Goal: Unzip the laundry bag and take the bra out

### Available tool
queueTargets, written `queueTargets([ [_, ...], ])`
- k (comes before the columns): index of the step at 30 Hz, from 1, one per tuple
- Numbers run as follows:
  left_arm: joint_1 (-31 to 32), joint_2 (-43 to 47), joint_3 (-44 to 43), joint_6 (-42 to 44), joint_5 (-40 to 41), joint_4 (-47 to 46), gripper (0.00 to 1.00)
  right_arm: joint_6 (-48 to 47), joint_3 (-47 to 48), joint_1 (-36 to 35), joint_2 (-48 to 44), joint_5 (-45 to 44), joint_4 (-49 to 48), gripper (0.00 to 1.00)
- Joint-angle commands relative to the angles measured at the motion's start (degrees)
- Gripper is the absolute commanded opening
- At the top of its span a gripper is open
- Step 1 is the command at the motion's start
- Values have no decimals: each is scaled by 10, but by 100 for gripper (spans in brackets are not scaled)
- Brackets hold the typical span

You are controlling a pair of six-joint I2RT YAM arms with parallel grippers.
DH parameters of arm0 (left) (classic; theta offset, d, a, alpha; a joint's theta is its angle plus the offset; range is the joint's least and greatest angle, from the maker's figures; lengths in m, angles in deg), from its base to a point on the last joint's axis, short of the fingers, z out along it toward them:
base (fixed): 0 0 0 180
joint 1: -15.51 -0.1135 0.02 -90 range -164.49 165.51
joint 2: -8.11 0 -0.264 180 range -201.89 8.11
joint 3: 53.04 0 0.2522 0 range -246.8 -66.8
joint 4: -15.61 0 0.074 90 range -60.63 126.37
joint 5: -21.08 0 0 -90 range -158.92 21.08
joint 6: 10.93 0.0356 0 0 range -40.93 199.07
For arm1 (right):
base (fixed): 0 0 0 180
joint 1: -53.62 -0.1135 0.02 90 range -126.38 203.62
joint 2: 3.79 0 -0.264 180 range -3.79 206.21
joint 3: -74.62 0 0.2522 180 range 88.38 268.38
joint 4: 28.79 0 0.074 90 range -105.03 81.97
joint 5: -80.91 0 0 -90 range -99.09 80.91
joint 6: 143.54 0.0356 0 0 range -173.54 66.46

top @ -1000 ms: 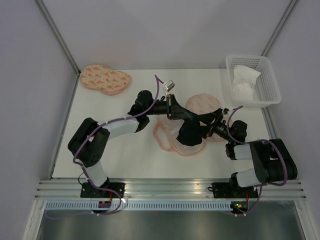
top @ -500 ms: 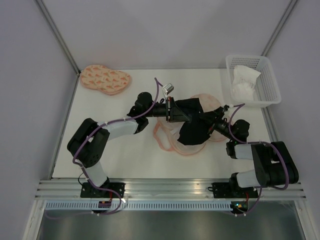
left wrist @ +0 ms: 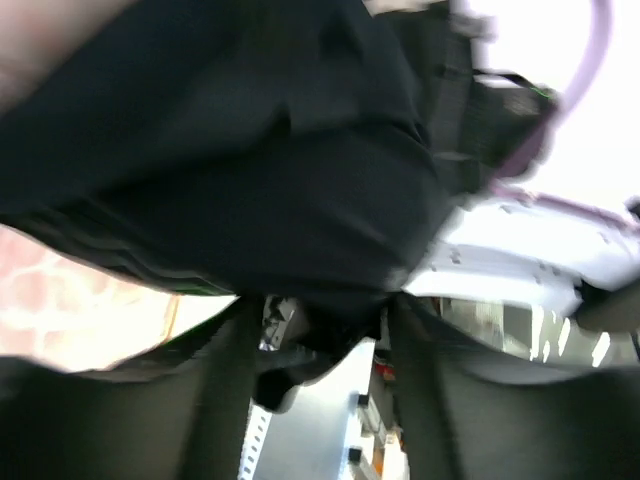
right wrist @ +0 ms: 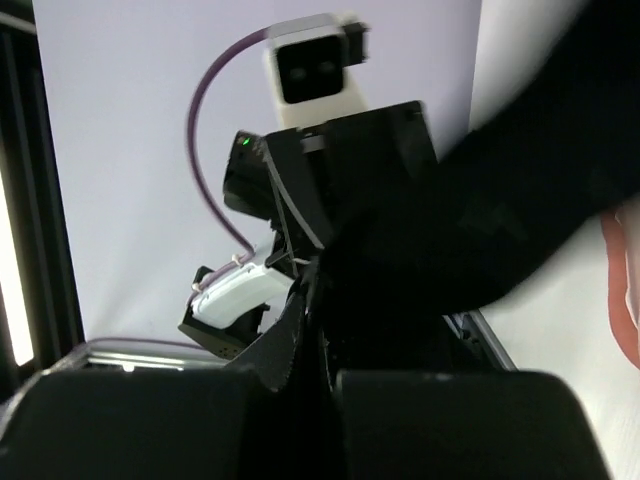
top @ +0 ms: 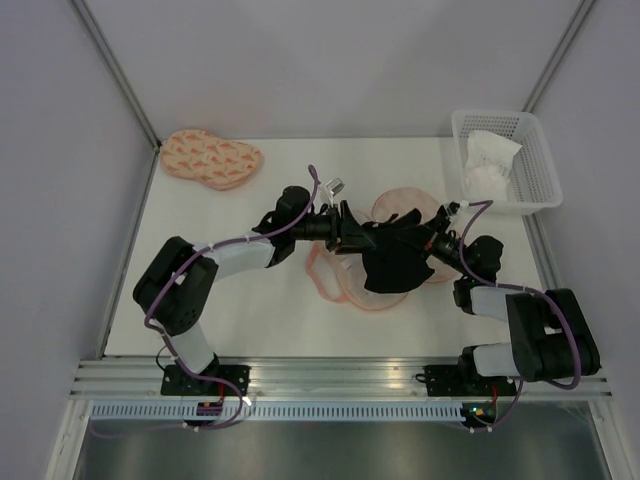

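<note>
The bra [top: 395, 262] stretches left-right over the bag [top: 408, 203] between 2 arms: right end effector [top: 428, 240] pinching it, left end effector [top: 355, 230] fabric-covered, its grip untellable.

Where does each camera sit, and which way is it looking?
Top external: above and behind, looking down at the table; left arm and right arm show.
Left wrist: on the left arm, facing the bra; left pincer shows.
Right wrist: on the right arm, facing the left arm; right pincer shows.
Both wrist views share the bra.
</note>
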Motion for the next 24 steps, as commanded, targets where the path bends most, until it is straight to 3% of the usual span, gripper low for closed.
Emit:
queueTargets([
  [1,-9,48,-13,65,78,102,60,-39,39,-3,-36,21,-204,0],
  [2,-11,56,-14,82,93,138,62,-57,50,-3,-45,24,-170,0],
  [5,-16,94,-16,109,161,215,69,-238,108,-2,-106,14,101,0],
  [6,-17,103,-16,115,177,230,69,-315,138,-2,-124,-6,343,0],
  [7,-17,112,-15,119,207,244,70,-487,174,-2,-153,-37,471,0],
  [8,-18,132,-13,125,218,257,71,-548,241,-3,-159,-126,570,0],
  [9,-18,141,-10,127,228,273,71,-583,267,-2,-160,-151,672,0],
  [10,-19,152,-6,127,240,277,72,-644,292,-1,-148,-176,710,0],
  [12,-19,178,8,125,243,280,72,-684,365,5,-124,-248,804,0],
  [15,-19,204,22,122,241,292,72,-713,427,6,-77,-336,856,0],
  [24,-19,293,105,111,225,301,73,-703,539,33,31,-463,840,0],
])
